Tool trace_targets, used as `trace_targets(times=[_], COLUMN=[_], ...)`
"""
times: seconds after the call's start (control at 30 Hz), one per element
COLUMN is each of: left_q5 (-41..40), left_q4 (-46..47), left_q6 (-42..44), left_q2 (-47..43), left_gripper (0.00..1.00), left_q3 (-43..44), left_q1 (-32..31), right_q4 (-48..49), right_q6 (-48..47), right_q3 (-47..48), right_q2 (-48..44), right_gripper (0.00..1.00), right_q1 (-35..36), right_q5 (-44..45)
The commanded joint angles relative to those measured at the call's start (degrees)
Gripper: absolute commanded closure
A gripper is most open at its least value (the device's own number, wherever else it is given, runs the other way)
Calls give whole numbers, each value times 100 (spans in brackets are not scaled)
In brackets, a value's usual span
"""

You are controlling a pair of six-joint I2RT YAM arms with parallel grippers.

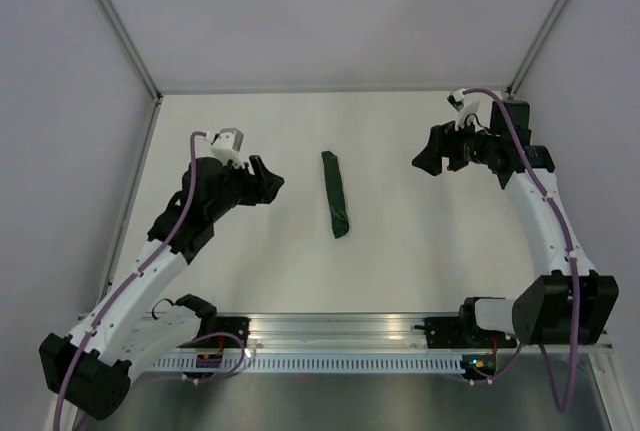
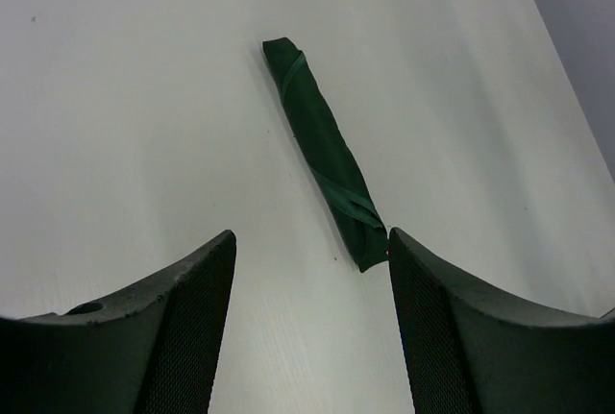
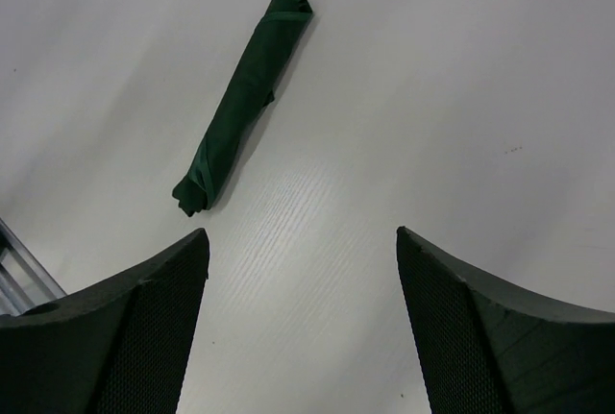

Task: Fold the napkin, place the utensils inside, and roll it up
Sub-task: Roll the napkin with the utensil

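The dark green napkin (image 1: 336, 194) lies rolled into a tight narrow bundle in the middle of the table. It also shows in the left wrist view (image 2: 323, 142) and in the right wrist view (image 3: 242, 102). The fork is hidden; no part of it shows. My left gripper (image 1: 268, 180) is open and empty, to the left of the roll and apart from it. My right gripper (image 1: 428, 159) is open and empty, to the right of the roll and apart from it. Both hang above the table.
The white table (image 1: 400, 261) is walled by grey panels at the back and sides. A metal rail (image 1: 330, 331) with the arm bases runs along the near edge.
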Motion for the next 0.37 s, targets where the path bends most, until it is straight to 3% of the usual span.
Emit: trace_targets(times=[0.0, 0.33], left_q5=[85, 146], left_q4=[-187, -398], left_q6=[-20, 76], left_q2=[-438, -755], left_gripper=[30, 30], left_q3=[-163, -225], left_q1=[25, 25], right_q4=[164, 428], right_q6=[-162, -109], right_q3=[-221, -336], right_q2=[-411, -569], right_gripper=[16, 13], right_q1=[-183, -368], right_q5=[129, 244])
